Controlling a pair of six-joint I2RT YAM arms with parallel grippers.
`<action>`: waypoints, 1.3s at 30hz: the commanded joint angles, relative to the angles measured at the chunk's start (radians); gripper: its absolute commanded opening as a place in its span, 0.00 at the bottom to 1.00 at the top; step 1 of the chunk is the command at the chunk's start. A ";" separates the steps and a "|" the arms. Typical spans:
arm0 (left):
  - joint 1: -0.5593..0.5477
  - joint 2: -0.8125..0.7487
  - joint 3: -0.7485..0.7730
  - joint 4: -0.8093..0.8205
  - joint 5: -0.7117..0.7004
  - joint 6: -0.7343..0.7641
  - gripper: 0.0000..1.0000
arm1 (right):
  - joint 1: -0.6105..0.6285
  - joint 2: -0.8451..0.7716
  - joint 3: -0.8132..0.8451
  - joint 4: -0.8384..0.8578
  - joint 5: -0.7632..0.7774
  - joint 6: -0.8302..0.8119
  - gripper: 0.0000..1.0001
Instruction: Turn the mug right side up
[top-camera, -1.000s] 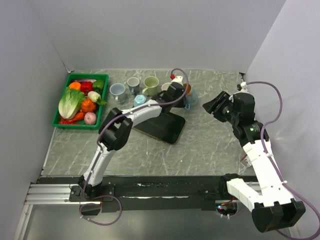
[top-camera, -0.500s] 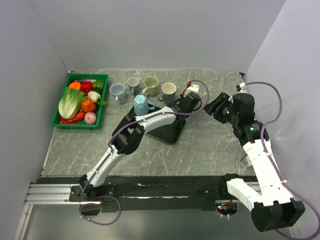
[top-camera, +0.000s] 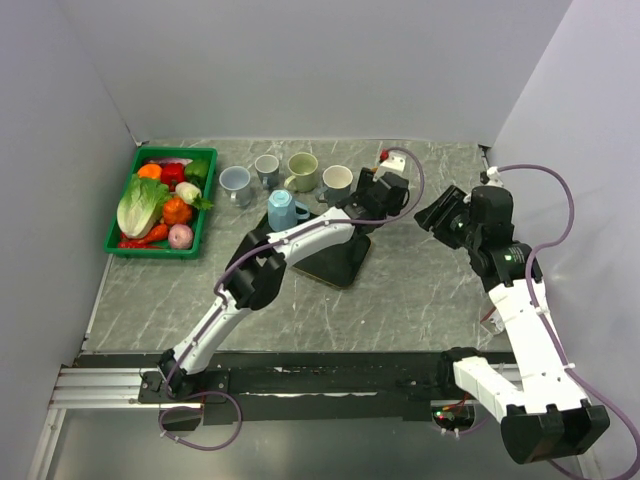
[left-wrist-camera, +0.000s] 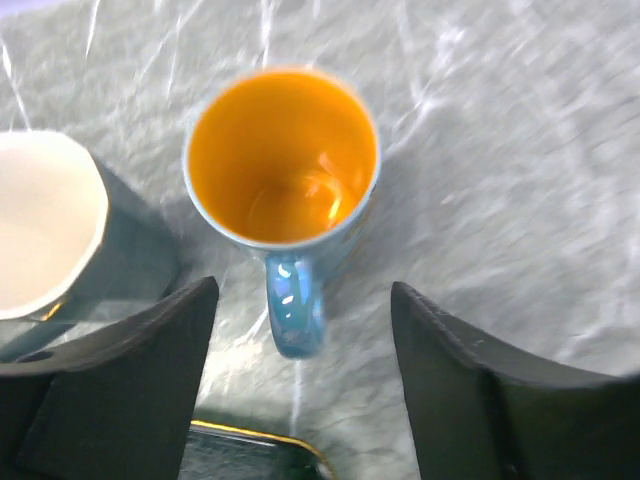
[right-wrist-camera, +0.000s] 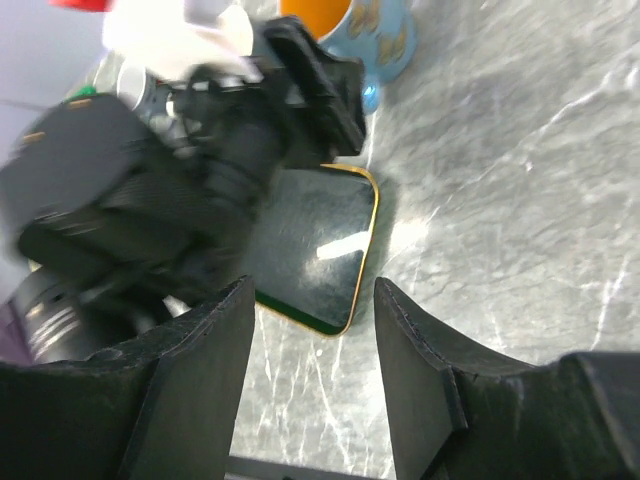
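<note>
Toward the far middle of the table (top-camera: 420, 290), just right of a row of cups (top-camera: 302, 168): blue mug (left-wrist-camera: 283, 160), upright, mouth up, orange inside showing. Stands on bare marble, handle turned toward the left claw (left-wrist-camera: 300, 305). Left claw directly above, jaws spread wide, one finger on either side of the handle, touching neither handle nor rim; grips nothing.

Just beside the mug, on the left of the left wrist view: cream-lined cup (left-wrist-camera: 45, 225), also mouth up; touching or not, cannot tell. On the mug's near side: corner of a dark tray (top-camera: 335, 255) with a thin gold rim, close to the handle, little room there. Right of the mug and on toward the back wall: open marble. Right claw (right-wrist-camera: 310, 300) poised over that open stretch, to the right of the left claw and apart from the mug, jaws parted, nothing between them.

Walls on the left, right and far sides of the table; right arm close to the right one. Pale blue cup (top-camera: 282, 210) at the tray's far left corner, seemingly mouth down. Green basket (top-camera: 175, 150) of vegetables by the left wall, well apart from the mug. Wide bare strip of table between tray and arm bases.

Tan pattern on the mug's outer wall in the right wrist view, too blurred to read.
</note>
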 joint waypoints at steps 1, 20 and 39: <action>-0.002 -0.104 0.052 0.022 0.059 -0.036 0.78 | -0.010 -0.035 0.076 -0.019 0.084 0.001 0.59; 0.180 -0.465 -0.340 -0.230 -0.141 -0.615 0.99 | -0.017 -0.027 0.054 -0.010 0.050 -0.006 0.67; 0.281 -0.391 -0.340 -0.474 -0.127 -1.180 0.96 | -0.023 -0.029 0.045 -0.027 0.054 -0.045 0.68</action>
